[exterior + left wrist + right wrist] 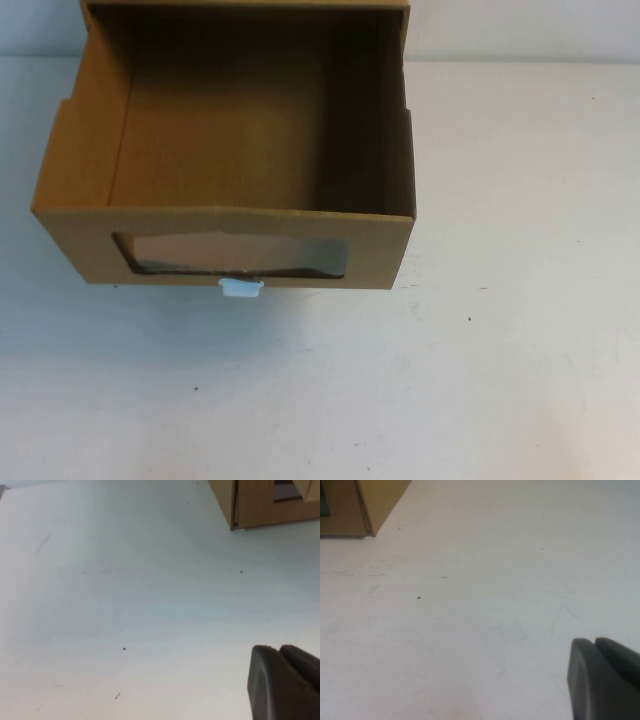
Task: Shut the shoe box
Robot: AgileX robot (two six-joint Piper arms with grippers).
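1. On the white table (pixel 520 330), toward its far side and a little left of centre in the high view, sits the shoe box (pixel 225 150), a brown cardboard drawer-style box.
2. Its drawer is pulled out toward the robot, with the bare brown inside in full sight from above.
3. Facing the robot, the drawer front carries a clear rectangular window (pixel 235 256), and a small white pull tab (pixel 240 288) hangs just below that window at the bottom edge.
4. Neither arm shows in the high view, so both grippers sit outside that picture, well apart from the box.
5. Low over bare table, the left gripper (pixel 285 682) shows only as a dark part at the edge of its wrist view; a corner of the shoe box (pixel 260 505) lies well apart from it.
6. Likewise, the right gripper (pixel 602 677) shows only a dark part over the table, with a corner of the shoe box (pixel 375 500) well apart.
7. Whether either gripper is spread or pressed together cannot be told from these views.
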